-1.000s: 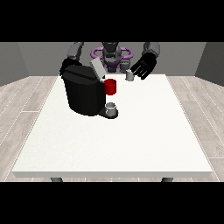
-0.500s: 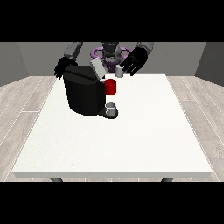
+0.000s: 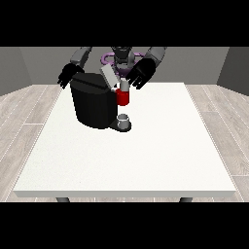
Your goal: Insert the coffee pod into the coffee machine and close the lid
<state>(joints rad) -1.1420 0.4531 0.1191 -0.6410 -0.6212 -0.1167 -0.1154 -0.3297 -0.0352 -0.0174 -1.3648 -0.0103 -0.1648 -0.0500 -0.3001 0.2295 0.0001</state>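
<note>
The black coffee machine (image 3: 95, 104) stands on the white table (image 3: 146, 155), left of centre. Its grey lid (image 3: 109, 77) is tilted up and open. A red brew head (image 3: 123, 98) sticks out of the machine's front. The small grey coffee pod (image 3: 125, 85) sits upright right on top of it. The hand at the view's right (image 3: 141, 72) hangs just above and to the right of the pod, its fingertips curled down onto it. The hand at the view's left (image 3: 68, 76) hovers behind the machine's left top corner with relaxed fingers, holding nothing.
A small grey cup (image 3: 124, 119) stands on the machine's drip tray under the red head. A purple ring-shaped part of the robot's body shows behind the machine. The table's far edge runs close behind both hands.
The hand at the view's right has carried the pod leftward and down, from beside the machine to the red brew head. The hand at the view's left has shifted a little further left behind the machine.
</note>
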